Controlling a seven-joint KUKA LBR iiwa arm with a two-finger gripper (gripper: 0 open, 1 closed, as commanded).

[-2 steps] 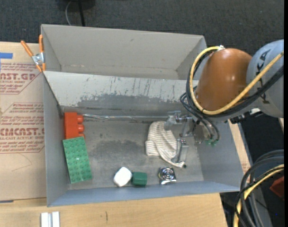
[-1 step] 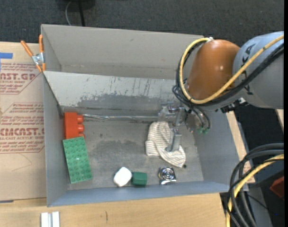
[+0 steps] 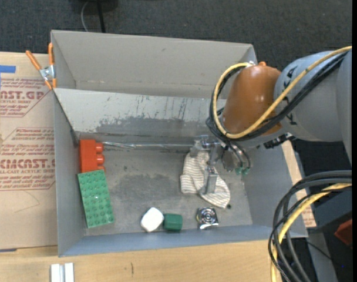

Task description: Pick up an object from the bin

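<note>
My gripper reaches down into the right part of the bin, its metal fingers resting on a crumpled striped white cloth. The cloth lies bunched under and around the fingers. Just in front of it, near the bin's front wall, sits a small shiny metal round piece. Whether the fingers pinch the cloth cannot be made out.
A green studded plate and an orange brick lie along the left wall. A white rounded block and a small green block sit at the front. The arm's orange cover and cables hang over the right wall.
</note>
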